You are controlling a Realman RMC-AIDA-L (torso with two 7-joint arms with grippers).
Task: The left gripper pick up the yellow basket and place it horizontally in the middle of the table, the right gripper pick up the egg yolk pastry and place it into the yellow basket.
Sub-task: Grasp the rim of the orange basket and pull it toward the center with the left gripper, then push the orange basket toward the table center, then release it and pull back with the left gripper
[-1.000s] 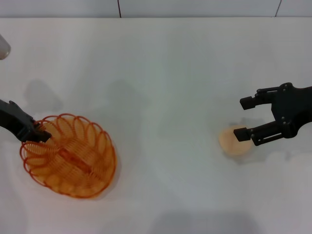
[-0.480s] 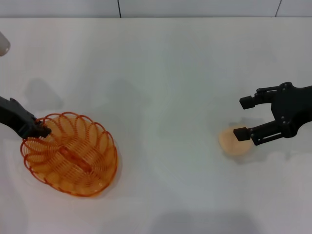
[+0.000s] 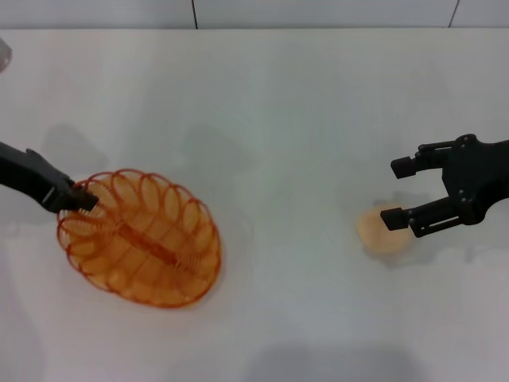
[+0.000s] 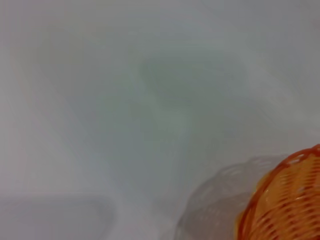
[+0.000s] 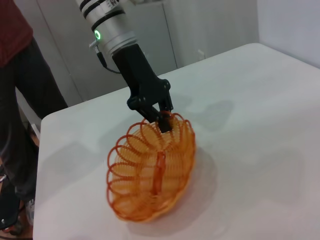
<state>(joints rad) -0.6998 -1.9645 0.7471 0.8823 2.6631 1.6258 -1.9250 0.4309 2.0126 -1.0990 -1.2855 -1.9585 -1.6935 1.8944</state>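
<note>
The yellow basket (image 3: 141,237) is at the left of the white table (image 3: 278,111), tilted and lifted at its far-left rim. My left gripper (image 3: 79,199) is shut on that rim. The right wrist view shows the left gripper (image 5: 162,117) pinching the basket (image 5: 150,170) rim, with the basket hanging just above the table. A corner of the basket (image 4: 287,205) shows in the left wrist view. The egg yolk pastry (image 3: 382,231) lies at the right. My right gripper (image 3: 402,191) is open, hovering just above and beside it, one finger over its top edge.
A person in a red top (image 5: 17,75) stands beyond the table's left edge in the right wrist view. A pale object (image 3: 4,56) sits at the far left edge of the head view.
My left gripper has carried the basket to the right, toward the table's middle, and lifted it slightly. The right gripper and the pastry have not moved.
</note>
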